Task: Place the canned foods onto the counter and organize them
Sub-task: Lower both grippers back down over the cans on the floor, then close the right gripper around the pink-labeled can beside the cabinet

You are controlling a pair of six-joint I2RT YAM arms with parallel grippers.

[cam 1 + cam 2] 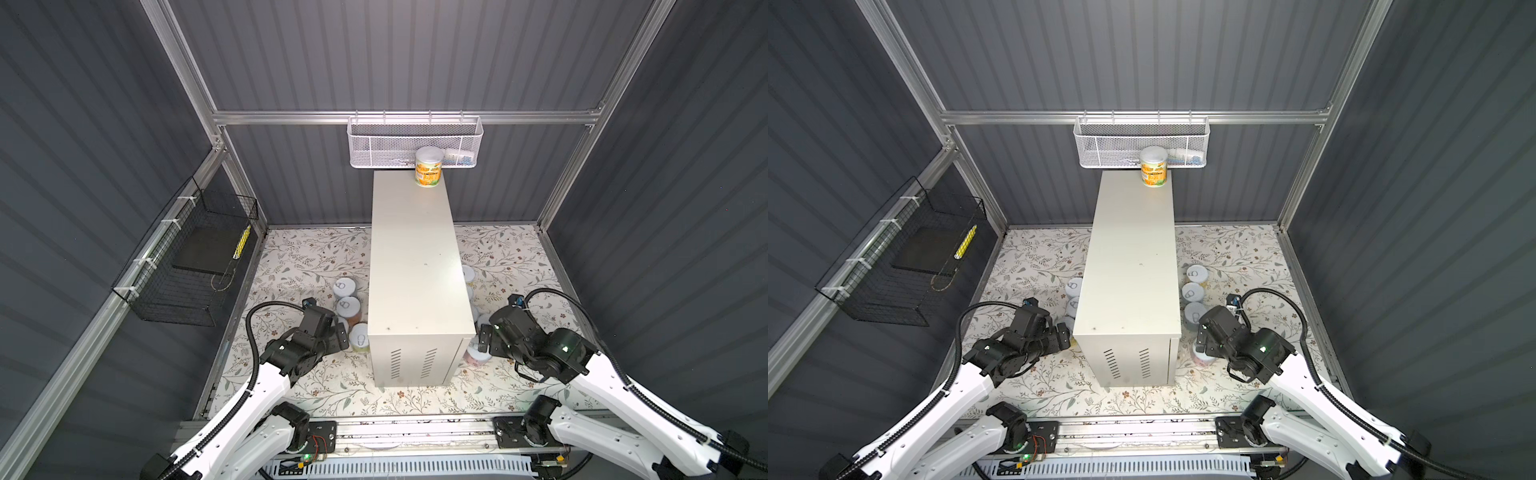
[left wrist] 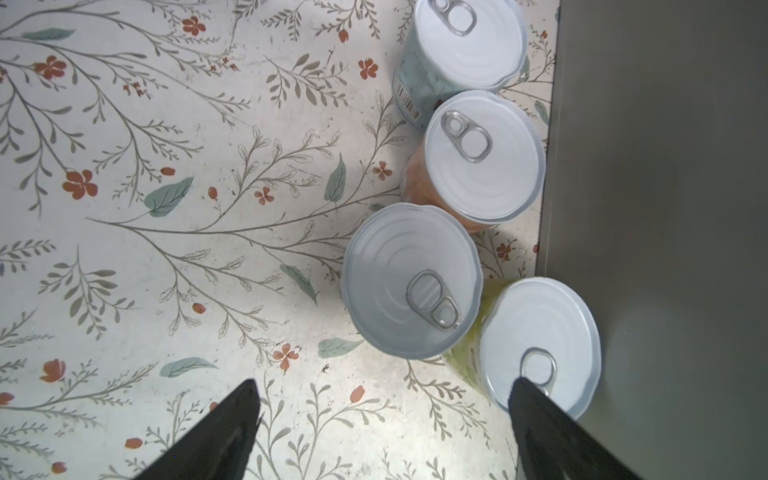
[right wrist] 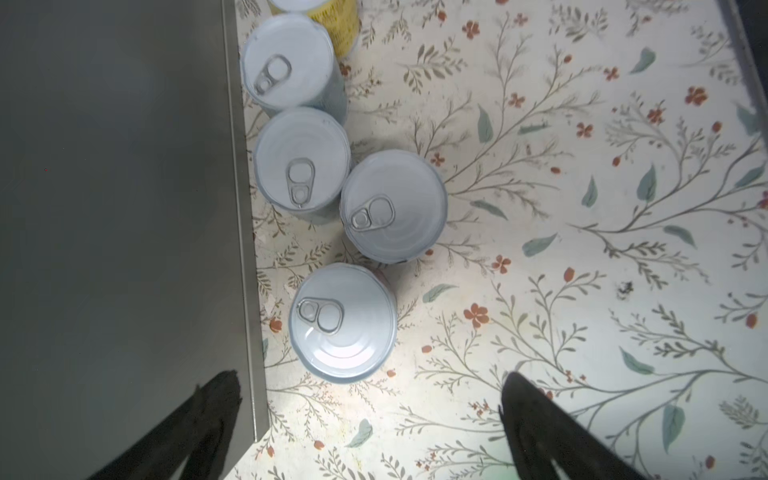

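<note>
Hovering left gripper (image 2: 382, 390): it is hanging low over the floral floor (image 2: 166, 249) with its jaws standing wide and nothing between them. One finger (image 2: 540, 419) is overlapping the lid of the yellow-green can (image 2: 540, 328); whether they touch I cannot tell.
Right gripper (image 3: 370, 380): it is hanging at the counter's near corner, spread wide and holding nothing, just short of the pink can (image 3: 343, 320).
Left cans: four are standing upright beside the counter's left wall, namely the yellow-green can, a middle can (image 2: 411, 282), an orange can (image 2: 486, 158) and a pale blue can (image 2: 465, 41).
Right cans: beyond the pink can, three grey-lidded cans (image 3: 392, 203) and a yellow can (image 3: 328, 20) are standing along the right wall.
Counter (image 1: 415, 257): it is standing lengthwise between both groups.
Far can (image 1: 429, 168): it is standing upright alone at the far right corner of the counter's top.
Mesh basket (image 1: 415, 141): it is hanging on the back wall behind it.
</note>
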